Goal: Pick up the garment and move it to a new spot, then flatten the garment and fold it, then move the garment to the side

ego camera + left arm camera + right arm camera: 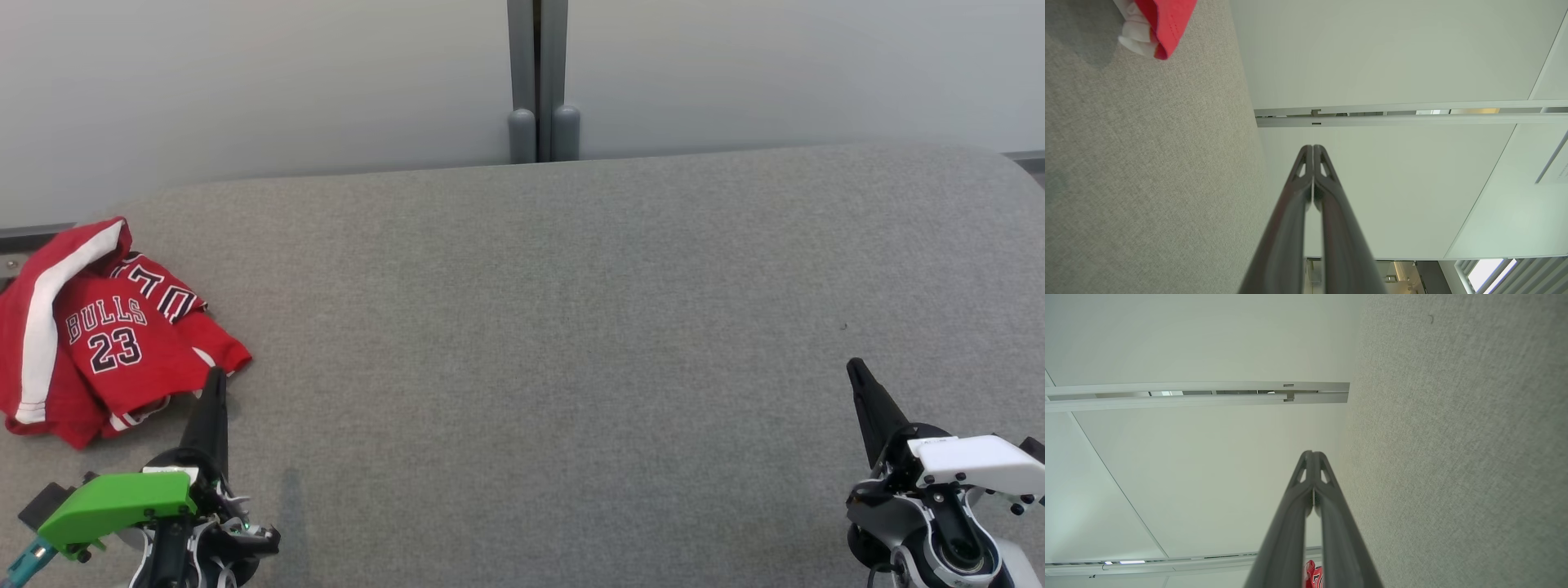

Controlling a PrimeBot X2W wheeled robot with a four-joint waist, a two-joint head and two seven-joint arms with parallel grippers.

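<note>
Closest in, at the lower left: left gripper (216, 374), fingers pressed flat together, nothing between them. Same story at the lower right with the right gripper (855, 364): tips closed, empty, well apart from its partner across the grey fabric surface (531, 327).

Just past the left fingertips and a little to their left, very near: red jersey (122, 343), bunched in a heap, white stripe up one side, lettering and a number on the front. From the left wrist, a red hem with white lining, ahead of the tips and off to one side. Far from the right fingertips, clear across the surface. Beyond it all, pale wall panel (245, 82) and a grey post (537, 82).

Looks like the very start, pickup not yet begun. To do it well:
- Spread the left fingers first.
- Come down on a raised fold at the nearest edge of the heap, not on the surface beneath.
- Pinch a thick ridge rather than one loose layer, so as to carry the whole bundle.
- Bring the right fingers over only for a second hold.
- Lift clear before heading for the open middle, to avoid dragging.
</note>
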